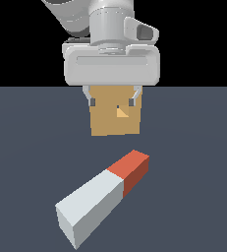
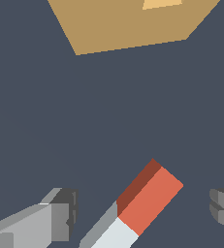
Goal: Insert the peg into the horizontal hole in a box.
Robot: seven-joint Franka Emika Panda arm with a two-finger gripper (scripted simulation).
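Tool [image 1: 112, 102] spread wide, empty, hanging above desk [image 1: 193, 147]. In wrist view fingers [image 2: 60, 215] straddle red end of peg [image 2: 142, 206], not touching. Peg [image 1: 102, 197] lies flat on desk, skewed, red end nearest box [image 1: 116, 118], well apart. Hole [image 1: 121, 112] faces peg.

Step, likely: grasp. Rotate wrist square to peg sides, descend, pinch toward rear so front part stays free for insertion.

Flat, even simulator lighting with no glare and no cast shadows on the dark slate floor [image 1: 31, 147]. Shading alone separates faces: the peg [image 1: 102, 197] is brighter on top, darker on its side. The box [image 1: 115, 115] is evenly lit. Edges are slightly jagged and soft; nothing is blurred or distorted.
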